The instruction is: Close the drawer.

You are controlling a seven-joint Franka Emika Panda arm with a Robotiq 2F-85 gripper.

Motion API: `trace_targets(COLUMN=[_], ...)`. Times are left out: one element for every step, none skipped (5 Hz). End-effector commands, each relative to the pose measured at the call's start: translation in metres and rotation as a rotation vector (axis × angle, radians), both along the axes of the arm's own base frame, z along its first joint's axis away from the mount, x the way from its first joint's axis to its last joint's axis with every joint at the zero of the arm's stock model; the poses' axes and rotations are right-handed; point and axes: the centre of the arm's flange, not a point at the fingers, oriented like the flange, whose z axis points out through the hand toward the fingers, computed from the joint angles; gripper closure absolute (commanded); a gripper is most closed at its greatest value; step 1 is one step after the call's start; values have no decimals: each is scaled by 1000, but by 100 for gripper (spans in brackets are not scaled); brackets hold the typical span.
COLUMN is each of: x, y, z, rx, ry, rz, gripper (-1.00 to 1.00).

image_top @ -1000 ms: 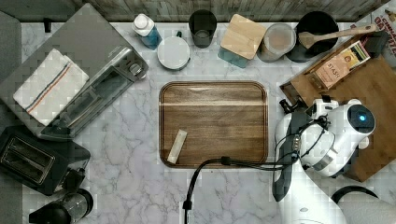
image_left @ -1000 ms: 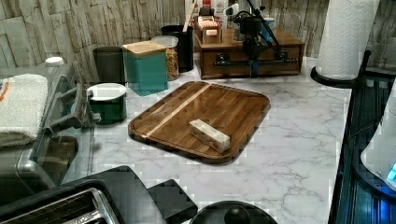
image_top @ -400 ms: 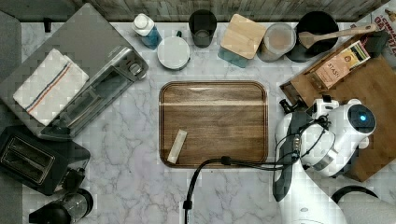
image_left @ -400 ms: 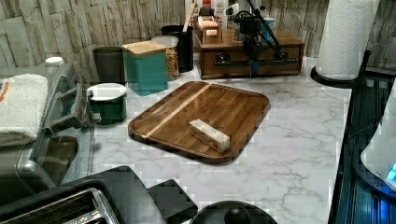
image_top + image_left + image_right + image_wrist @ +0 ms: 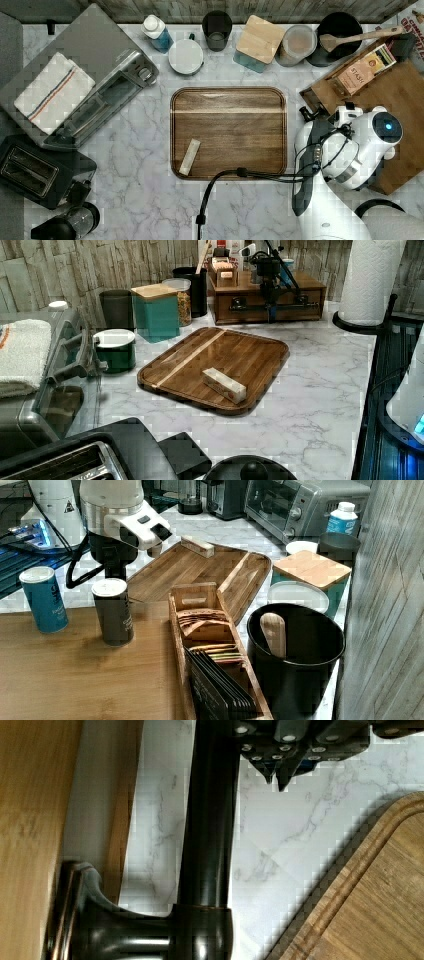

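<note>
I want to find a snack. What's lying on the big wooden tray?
One small pale bar lies on the tray, alone near one edge; the other boards are bare. What the bar is made of, and what is under it, cannot be seen.

A white marble countertop (image 5: 150, 195) is seen. A wooden serving tray (image 5: 228, 132) is set at its middle, a toaster oven (image 5: 80, 75) and black toaster (image 5: 40, 172) toward one end, canisters (image 5: 259, 42) along the back edge, a wooden cabinet (image 5: 267, 297) at the other end.
</note>
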Motion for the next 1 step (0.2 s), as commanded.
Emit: trace_targets(x=[45], y=[-91], z=[134], rx=[-233], ry=[-316], rz=[3], gripper=[100])
